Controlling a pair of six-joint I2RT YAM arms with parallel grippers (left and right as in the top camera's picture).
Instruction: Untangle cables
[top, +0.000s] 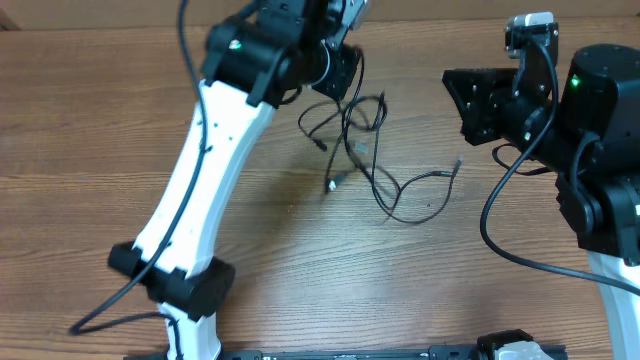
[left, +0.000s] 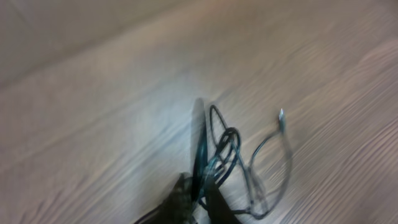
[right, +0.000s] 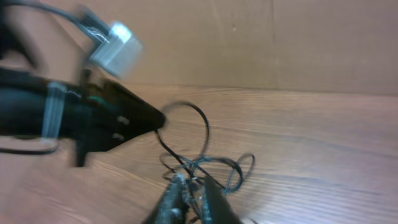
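At the far side of the desk (top: 120, 130), the left claw (left: 199, 204) is clamped on a strand of the cables (left: 222, 152), whose loose loops trail from it across mid-desk. Pulling while loops cross could, I judge, tighten a knot or drag everything. Rightward, the right claw (right: 191, 198) is blurred; I cannot tell how open or closed it is, but it holds nothing. Its arm's thick black lead (top: 484, 220) hangs near one plug end (top: 458, 165) and might snag
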